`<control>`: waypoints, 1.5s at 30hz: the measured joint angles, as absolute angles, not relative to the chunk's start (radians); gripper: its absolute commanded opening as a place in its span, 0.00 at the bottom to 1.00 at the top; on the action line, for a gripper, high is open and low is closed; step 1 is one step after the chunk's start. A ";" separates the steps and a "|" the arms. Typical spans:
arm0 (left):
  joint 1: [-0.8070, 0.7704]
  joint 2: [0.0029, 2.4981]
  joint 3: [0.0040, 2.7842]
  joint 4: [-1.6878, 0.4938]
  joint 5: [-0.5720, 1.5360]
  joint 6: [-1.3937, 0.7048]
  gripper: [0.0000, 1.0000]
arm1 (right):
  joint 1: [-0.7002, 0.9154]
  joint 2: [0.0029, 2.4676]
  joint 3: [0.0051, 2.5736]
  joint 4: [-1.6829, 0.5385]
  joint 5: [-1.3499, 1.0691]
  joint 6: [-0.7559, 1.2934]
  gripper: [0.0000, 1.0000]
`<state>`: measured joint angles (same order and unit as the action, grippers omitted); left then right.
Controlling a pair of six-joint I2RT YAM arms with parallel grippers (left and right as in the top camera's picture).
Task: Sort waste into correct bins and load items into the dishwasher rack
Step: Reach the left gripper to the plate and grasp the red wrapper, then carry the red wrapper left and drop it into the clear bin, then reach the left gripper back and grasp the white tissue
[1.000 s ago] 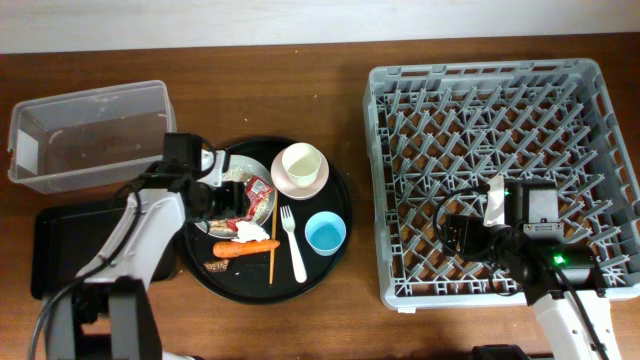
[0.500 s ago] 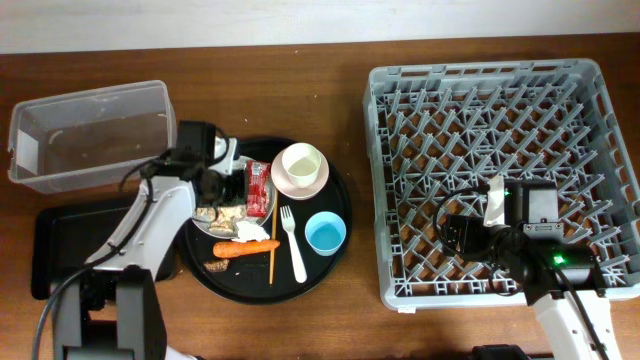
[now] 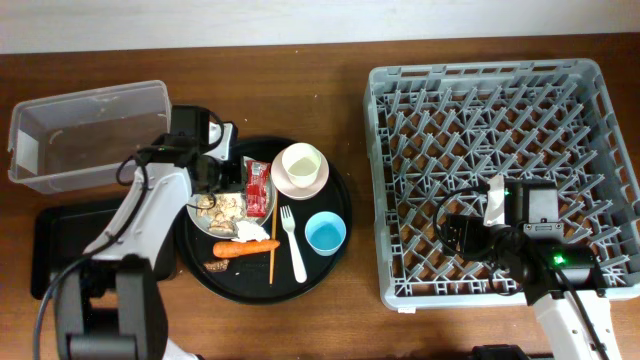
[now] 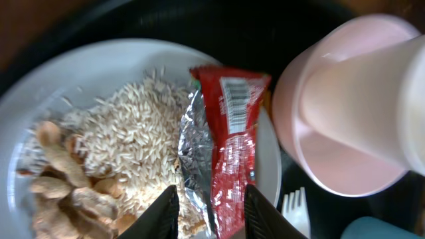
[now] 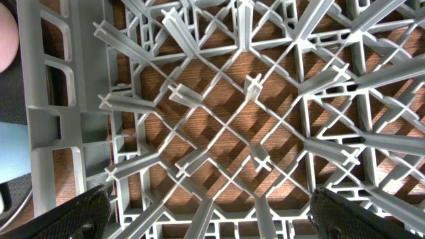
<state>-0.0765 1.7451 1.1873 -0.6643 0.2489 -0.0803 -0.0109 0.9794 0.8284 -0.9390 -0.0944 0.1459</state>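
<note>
My left gripper (image 3: pixel 228 178) (image 4: pixel 211 214) is closing over the pale grey plate (image 3: pixel 270 172) (image 4: pixel 99 73), with one jaw on each side of the lower end of the red wrapper (image 3: pixel 257 188) (image 4: pixel 232 133). Beige food scraps (image 3: pixel 222 207) (image 4: pixel 113 143) lie on the plate. A white tissue (image 3: pixel 247 231), an orange carrot (image 3: pixel 245 248) and a brown bit (image 3: pixel 217 267) lie nearby. The cream cup (image 3: pixel 300 160) sits in the pink bowl (image 3: pixel 318 185) (image 4: pixel 345 126). The blue cup (image 3: pixel 325 233), white fork (image 3: pixel 293 245) and chopsticks (image 3: pixel 272 255) lie on the round tray. My right gripper (image 3: pixel 462 235) (image 5: pixel 226 222) is open and empty above the floor of the grey rack (image 3: pixel 500 100) (image 5: pixel 60 133).
The round black tray (image 3: pixel 330 275) holds the dishes and waste. The clear tub (image 3: pixel 85 135) stands at the far left. The flat black tray (image 3: pixel 55 250) lies in front of it, partly under my left arm. The rack holds nothing but its pegs.
My left gripper has moved toward the far side of the plate and now straddles the red wrapper, which has turned lengthwise. The right arm has not moved.
</note>
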 measured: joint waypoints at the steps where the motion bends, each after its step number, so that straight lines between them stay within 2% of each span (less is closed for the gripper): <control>1: -0.081 1.768 1.187 -0.664 0.252 -0.081 0.30 | -0.011 0.979 0.828 -0.939 -0.094 0.146 0.99; 4: -0.108 1.808 1.186 -0.661 0.258 -0.081 0.30 | -0.011 0.979 0.828 -0.939 -0.094 0.146 0.99; 6: -0.123 1.833 1.186 -0.660 0.259 -0.081 0.11 | -0.011 0.979 0.828 -0.939 -0.094 0.146 0.99; 8: -0.129 1.849 1.186 -0.660 0.260 -0.084 0.00 | -0.011 0.979 0.828 -0.939 -0.094 0.146 0.99; 13: -0.129 1.856 1.186 -0.650 0.262 -0.092 0.00 | -0.011 0.979 0.828 -0.939 -0.094 0.146 0.99; 17: -0.127 1.830 1.242 -0.735 0.248 -0.091 0.00 | -0.011 0.979 0.828 -0.939 -0.094 0.146 0.99; 20: -0.115 1.699 1.278 -0.724 0.130 -0.091 0.00 | -0.011 0.979 0.828 -0.939 -0.094 0.146 0.99; 24: -0.010 1.621 1.289 -0.600 0.027 -0.091 0.00 | -0.011 0.979 0.828 -0.939 -0.094 0.146 0.99; 31: 0.232 1.620 1.289 -0.278 -0.005 -0.091 0.00 | -0.012 0.979 0.828 -0.938 -0.094 0.146 0.99; 32: 0.245 1.621 1.289 -0.257 -0.006 -0.091 0.03 | -0.012 0.979 0.828 -0.938 -0.094 0.146 0.99; 34: 0.255 1.651 1.290 -0.212 -0.009 -0.091 0.43 | -0.012 0.979 0.828 -0.938 -0.094 0.146 0.99; 35: 0.255 1.674 1.290 -0.207 -0.009 -0.089 0.57 | -0.012 0.979 0.828 -0.937 -0.094 0.146 0.99; 37: 0.255 1.736 1.290 -0.193 -0.008 -0.086 0.61 | -0.012 0.979 0.828 -0.938 -0.094 0.146 0.99; 41: 0.255 1.758 1.290 -0.205 -0.008 -0.087 0.61 | -0.012 0.979 0.828 -0.938 -0.094 0.146 0.99; 45: 0.249 1.738 1.295 -0.450 0.091 -0.087 0.62 | -0.012 0.979 0.830 -0.936 -0.094 0.146 0.99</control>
